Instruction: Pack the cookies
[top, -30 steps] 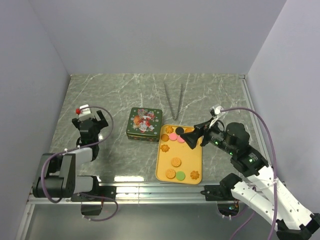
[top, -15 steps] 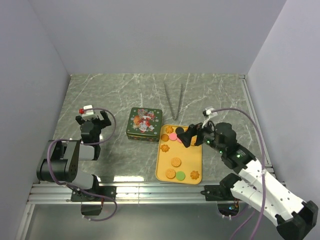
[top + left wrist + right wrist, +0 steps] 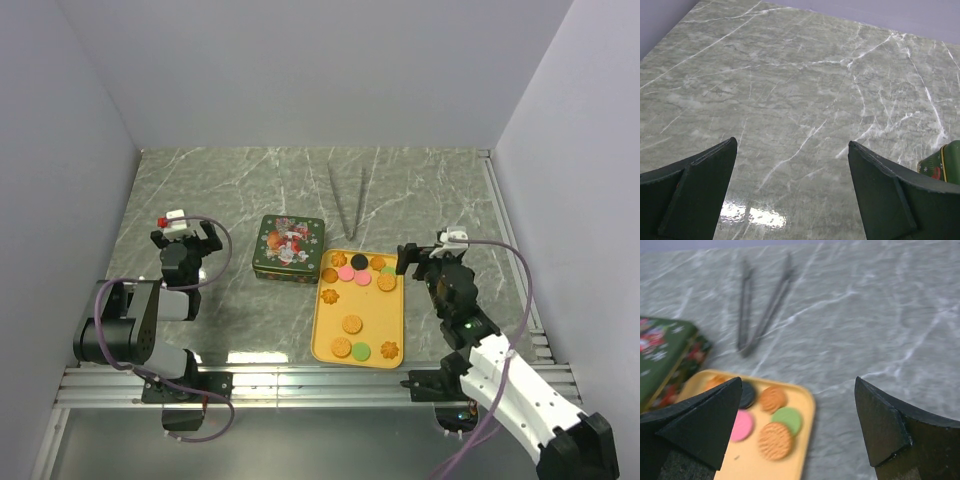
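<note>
The cookies [image 3: 352,324] are being shown spread on the tray [image 3: 322,340], none in the closed tin [image 3: 289,248] beside it. The right gripper [image 3: 420,258] is being held released and empty, the tray's far corner lying ahead and left of its fingers [image 3: 697,422]. The left gripper [image 3: 183,238] is likewise spread, with only the tin's edge to its right. Tongs [image 3: 349,200] are lying beyond. Whatever the stage, packing is left wholly open.

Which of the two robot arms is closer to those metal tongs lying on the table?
The right. Its tool sits by the yellow tray's far right corner, with the tongs just beyond and slightly left. The left tool is across the table, past the green tin.
</note>
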